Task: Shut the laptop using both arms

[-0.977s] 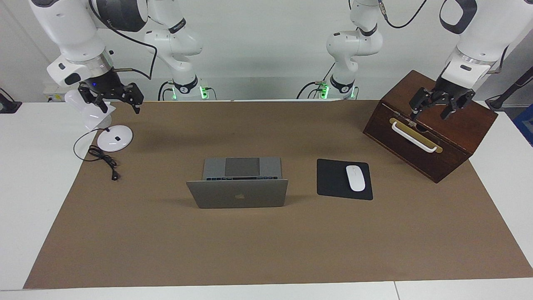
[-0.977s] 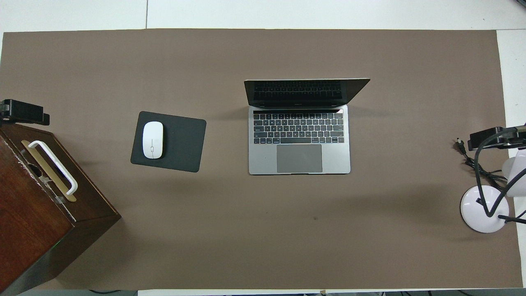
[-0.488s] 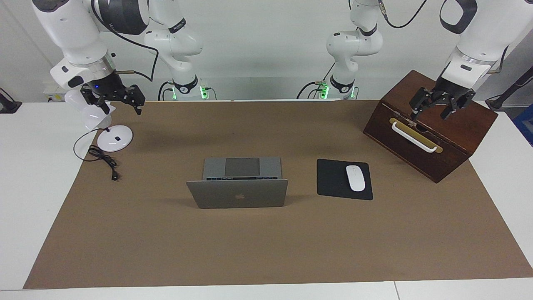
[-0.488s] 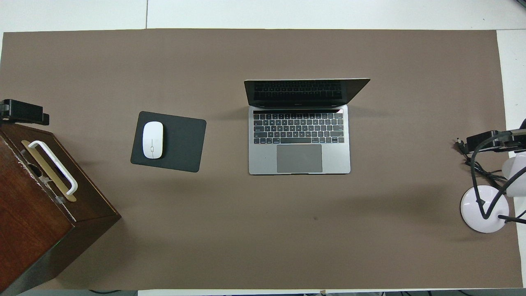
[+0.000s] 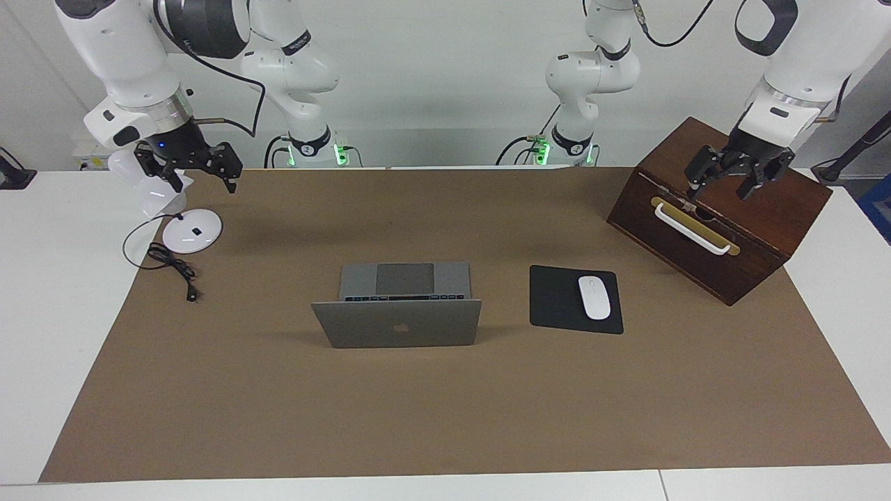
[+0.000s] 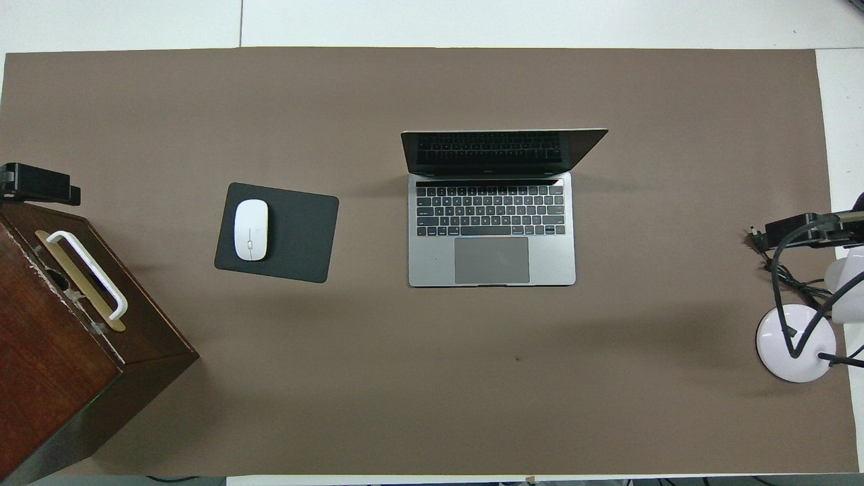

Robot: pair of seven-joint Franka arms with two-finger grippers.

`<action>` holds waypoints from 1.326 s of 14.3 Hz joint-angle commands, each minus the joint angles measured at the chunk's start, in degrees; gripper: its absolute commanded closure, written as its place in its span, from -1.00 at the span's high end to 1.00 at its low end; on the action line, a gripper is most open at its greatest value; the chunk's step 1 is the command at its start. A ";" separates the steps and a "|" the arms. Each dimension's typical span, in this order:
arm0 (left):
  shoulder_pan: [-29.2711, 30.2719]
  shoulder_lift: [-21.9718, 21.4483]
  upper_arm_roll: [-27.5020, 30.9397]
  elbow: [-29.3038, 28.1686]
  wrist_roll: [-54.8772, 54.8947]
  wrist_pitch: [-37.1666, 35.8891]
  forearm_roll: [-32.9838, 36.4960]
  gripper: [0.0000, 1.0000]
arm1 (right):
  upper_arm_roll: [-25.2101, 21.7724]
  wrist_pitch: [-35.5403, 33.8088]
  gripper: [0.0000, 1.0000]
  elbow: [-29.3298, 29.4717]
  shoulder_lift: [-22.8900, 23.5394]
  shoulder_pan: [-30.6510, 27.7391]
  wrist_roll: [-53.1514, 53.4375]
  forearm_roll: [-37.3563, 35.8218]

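The silver-grey laptop [image 5: 397, 323] stands open in the middle of the brown mat, its lid with the apple logo nearly upright. In the overhead view its black keys and grey trackpad [image 6: 491, 229] show. My left gripper [image 5: 718, 193] hangs open over the wooden box at the left arm's end of the table, and shows in the overhead view [image 6: 37, 185]. My right gripper [image 5: 202, 182] hangs open over the mat's edge beside the white lamp, and shows in the overhead view [image 6: 803, 228]. Both are well apart from the laptop and hold nothing.
A black mouse pad [image 5: 557, 299] with a white mouse [image 5: 594, 297] lies beside the laptop toward the left arm's end. A dark wooden box [image 5: 724, 229] with a white handle stands there. A white lamp [image 5: 191, 229] and its black cable [image 5: 170, 268] sit at the right arm's end.
My right gripper has barely moved beside the lamp. My left gripper has barely shifted over the box. The laptop has not moved.
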 commanded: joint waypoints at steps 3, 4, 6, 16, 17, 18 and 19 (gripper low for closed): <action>0.30 -1.78 -0.19 -2.36 0.20 0.51 0.79 1.00 | 0.14 1.95 1.00 -1.56 -0.78 -0.97 -2.10 0.58; 0.39 -1.96 -0.19 -2.63 0.20 0.77 0.80 1.00 | 0.14 3.08 1.00 -1.56 -0.78 -1.67 -3.41 0.58; 0.39 -1.96 -0.19 -2.72 0.11 2.09 0.71 1.00 | 0.14 4.84 0.85 -1.04 0.27 -2.90 -6.32 0.58; 1.27 -2.22 -0.19 -3.42 0.11 2.36 0.71 1.00 | 0.32 9.07 -1.00 13.01 12.13 -3.26 -8.17 -0.47; 1.27 -2.31 -0.19 -3.42 0.11 2.44 0.71 1.00 | 0.32 9.59 -1.00 13.90 13.01 -3.08 -8.17 -0.56; 1.18 -2.31 -0.19 -3.51 0.11 2.36 0.71 1.00 | 0.58 9.68 -1.00 15.30 14.32 -2.99 -8.17 -0.47; 1.27 -2.31 -0.19 -3.60 0.11 2.44 0.71 0.93 | 0.58 9.69 -1.00 18.27 16.25 -3.08 -8.17 -0.39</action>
